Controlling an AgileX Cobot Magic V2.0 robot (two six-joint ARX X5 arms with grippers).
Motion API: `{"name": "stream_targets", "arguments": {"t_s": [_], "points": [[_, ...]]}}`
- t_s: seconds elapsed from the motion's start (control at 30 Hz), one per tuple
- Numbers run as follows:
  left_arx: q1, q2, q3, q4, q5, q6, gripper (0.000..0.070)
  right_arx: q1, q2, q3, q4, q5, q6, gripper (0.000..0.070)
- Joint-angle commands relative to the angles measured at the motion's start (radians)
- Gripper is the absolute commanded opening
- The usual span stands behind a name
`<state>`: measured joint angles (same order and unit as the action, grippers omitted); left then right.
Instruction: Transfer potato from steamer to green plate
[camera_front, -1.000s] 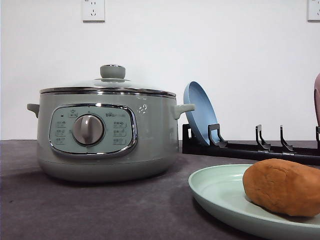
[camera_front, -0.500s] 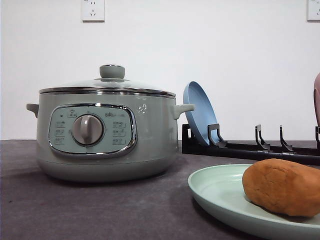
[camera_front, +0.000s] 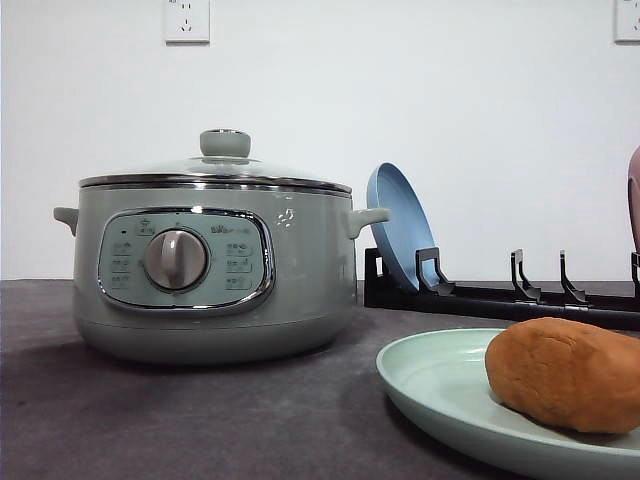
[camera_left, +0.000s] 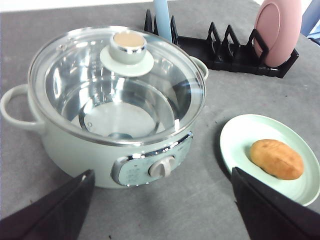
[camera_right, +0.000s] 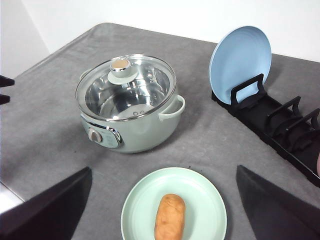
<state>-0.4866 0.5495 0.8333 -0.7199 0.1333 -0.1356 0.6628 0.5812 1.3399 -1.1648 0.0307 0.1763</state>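
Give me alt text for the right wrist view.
A potato lies on a green plate on a grey table. Behind sit a lidded, empty steamer and a blue plate standing in a black rack.

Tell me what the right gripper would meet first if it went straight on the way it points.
Probably the potato lying on the green plate: both sit between the open jaws of the right gripper. Depth is unclear, so this is a rough estimate.
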Motion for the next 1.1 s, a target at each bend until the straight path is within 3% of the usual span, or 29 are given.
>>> {"name": "stream_targets", "arguments": {"t_s": [0.0,0.17,0.47,0.5,0.53,0.57,0.6,0.63,1.07], "points": [[-0.004,-0.002,0.013,0.012,0.002,-0.012,0.0556,0.009,0.005,0.015,0.001,0.005,-0.030,0.0584],[-0.004,-0.008,0.014,0.017,0.002,-0.012,0.0556,0.009,0.005,0.009,-0.039,0.049,-0.039,0.0584],[-0.004,-0.008,0.014,0.062,0.003,-0.012,0.0541,0.009,0.005,-0.075,-0.042,0.048,-0.028,0.0583],[-0.004,-0.008,0.014,0.061,0.003,-0.012,0.0458,0.009,0.005,-0.085,-0.040,0.046,-0.027,0.0541],[-0.004,-0.008,0.014,0.060,0.004,-0.012,0.0309,0.009,0.005,-0.094,-0.040,0.044,-0.027,0.0439],[-0.004,-0.008,0.014,0.055,0.006,-0.012,0.0068,0.009,0.005,-0.103,-0.040,0.044,-0.027,0.0227],[-0.004,-0.008,0.014,0.054,0.006,-0.013,0.0004,0.009,0.005,-0.111,-0.040,0.045,-0.028,0.0084],[-0.004,-0.008,0.014,0.055,0.006,-0.015,0.0006,0.009,0.005,-0.117,-0.039,0.047,-0.029,0.0003],[-0.005,-0.008,0.014,0.057,0.006,-0.026,0.0000,0.009,0.005,-0.122,0.019,0.049,-0.027,0.0016]]}}
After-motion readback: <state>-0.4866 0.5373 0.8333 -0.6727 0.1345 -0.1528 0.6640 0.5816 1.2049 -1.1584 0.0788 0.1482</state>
